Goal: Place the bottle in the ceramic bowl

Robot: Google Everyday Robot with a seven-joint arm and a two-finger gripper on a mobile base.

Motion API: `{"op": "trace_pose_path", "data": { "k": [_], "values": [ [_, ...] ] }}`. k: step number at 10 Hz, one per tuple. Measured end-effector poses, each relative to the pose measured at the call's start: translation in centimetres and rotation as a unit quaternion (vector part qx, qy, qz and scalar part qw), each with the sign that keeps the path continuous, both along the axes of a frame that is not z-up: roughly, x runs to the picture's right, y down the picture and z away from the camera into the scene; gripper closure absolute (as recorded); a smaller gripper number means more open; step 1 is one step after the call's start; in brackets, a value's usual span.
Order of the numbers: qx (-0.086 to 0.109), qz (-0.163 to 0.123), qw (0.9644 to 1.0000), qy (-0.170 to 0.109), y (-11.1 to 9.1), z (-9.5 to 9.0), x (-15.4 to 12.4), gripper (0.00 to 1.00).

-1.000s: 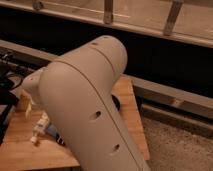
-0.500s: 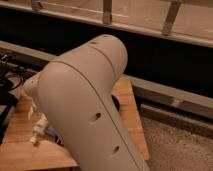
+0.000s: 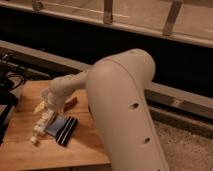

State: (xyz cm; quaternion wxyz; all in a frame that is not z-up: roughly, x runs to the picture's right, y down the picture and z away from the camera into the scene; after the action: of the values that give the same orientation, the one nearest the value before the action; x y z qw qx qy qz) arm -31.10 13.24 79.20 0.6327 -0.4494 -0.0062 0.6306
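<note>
The bottle [image 3: 41, 123] is a slim cream-white ribbed bottle. It lies aslant on the left part of the wooden table [image 3: 20, 145], cap end towards the lower left. My gripper [image 3: 46, 107] is at the end of the big white arm [image 3: 120, 110], open above the bottle's upper end and not touching it. It does not hold the bottle. The ceramic bowl is not in view; the arm covers much of the table.
A flat blue-and-black striped item [image 3: 63, 129] lies just right of the bottle. A small brown object [image 3: 70, 103] sits by the arm. Dark gear and cables [image 3: 7, 85] stand off the table's left edge. A dark ledge and rails run behind.
The arm has swung, so more of the table's left and front shows, along with the striped item. The bottle stays under the gripper.
</note>
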Motion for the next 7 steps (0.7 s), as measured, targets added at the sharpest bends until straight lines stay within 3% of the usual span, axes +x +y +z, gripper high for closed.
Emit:
{"op": "trace_pose_path", "data": {
  "k": [2,7],
  "values": [
    [-0.002,0.0,1.0,-0.007,0.0,0.3,-0.4,0.2],
    [0.009,-0.051,0.9986,-0.012,-0.3,0.0,-3.6,0.2]
  ]
}}
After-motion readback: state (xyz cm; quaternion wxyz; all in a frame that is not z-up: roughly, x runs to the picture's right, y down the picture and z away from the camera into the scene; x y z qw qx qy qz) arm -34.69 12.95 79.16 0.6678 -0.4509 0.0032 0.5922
